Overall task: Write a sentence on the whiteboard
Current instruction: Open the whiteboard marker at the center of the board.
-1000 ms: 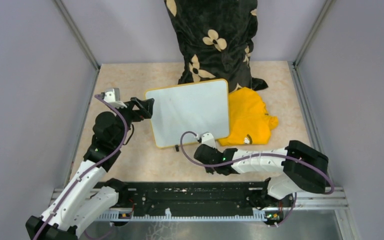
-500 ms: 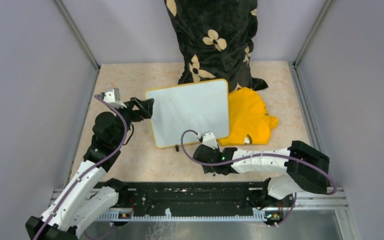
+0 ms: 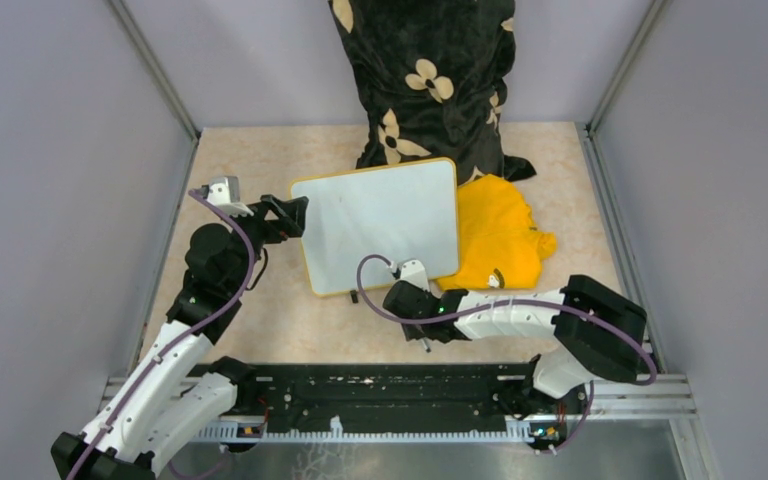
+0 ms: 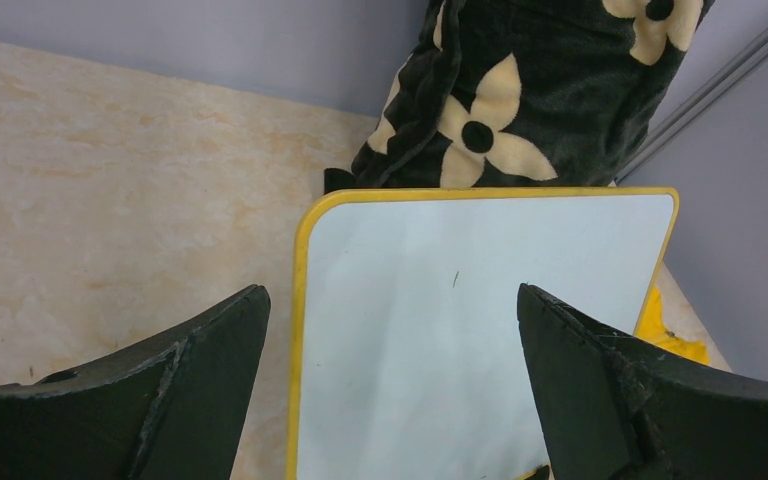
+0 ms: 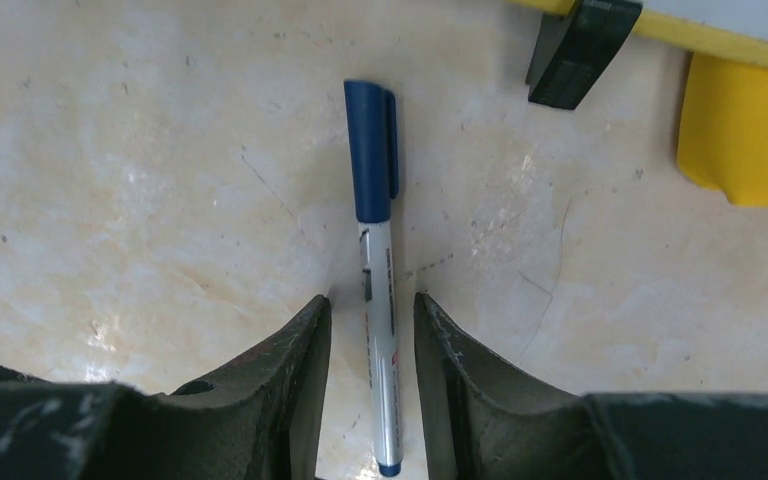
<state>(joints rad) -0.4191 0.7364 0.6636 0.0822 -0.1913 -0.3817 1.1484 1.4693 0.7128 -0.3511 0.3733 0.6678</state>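
The whiteboard (image 3: pixel 380 225) lies flat on the table with a yellow frame, and it also fills part of the left wrist view (image 4: pixel 460 340). Its surface is blank; no sentence shows on it, only a tiny dark mark. My left gripper (image 3: pixel 295 215) is open and empty at the board's left edge, its jaws straddling the frame in the left wrist view (image 4: pixel 390 290). My right gripper (image 3: pixel 415 325) hangs low in front of the board's near edge. A marker (image 5: pixel 371 170) with a blue cap lies on the table between its jaws (image 5: pixel 371 297), with a thin gap on each side.
A yellow cloth (image 3: pixel 500 235) lies against the board's right edge. A black flowered pillow (image 3: pixel 425 80) stands behind the board at the back wall. A black clip (image 5: pixel 578 45) juts from the board's near edge. Grey walls enclose the table.
My right arm has shifted a little to the left and its jaws have opened a little over the marker. The left arm and the board have not moved.
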